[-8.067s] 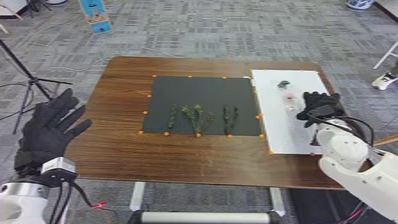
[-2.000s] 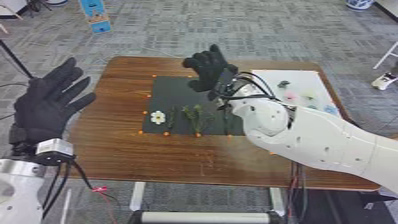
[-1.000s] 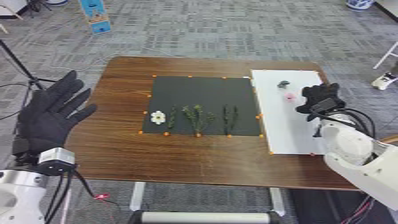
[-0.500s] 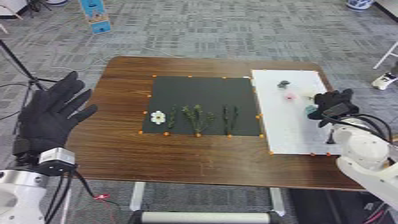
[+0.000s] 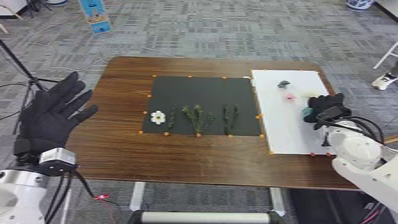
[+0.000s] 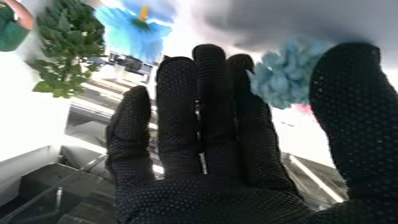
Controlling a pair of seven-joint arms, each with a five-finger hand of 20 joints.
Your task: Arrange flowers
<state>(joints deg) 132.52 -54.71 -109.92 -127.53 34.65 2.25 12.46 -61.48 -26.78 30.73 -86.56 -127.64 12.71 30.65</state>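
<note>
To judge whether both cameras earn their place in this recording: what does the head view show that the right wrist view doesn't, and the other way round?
Head view: the open left hand, and the black mat bearing a white flower and green stems.
Right wrist view: a blue flower. A leafy sprig is there too; I can't tell whether it matches a stem on the mat.
Both: the right hand and a teal flower by its fingers.

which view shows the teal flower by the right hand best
The right wrist view: the teal flower appears large beside the thumb of the right hand, its clustered petals distinct. The head view shows it as a small teal patch at that hand's edge, over the white sheet.
</note>
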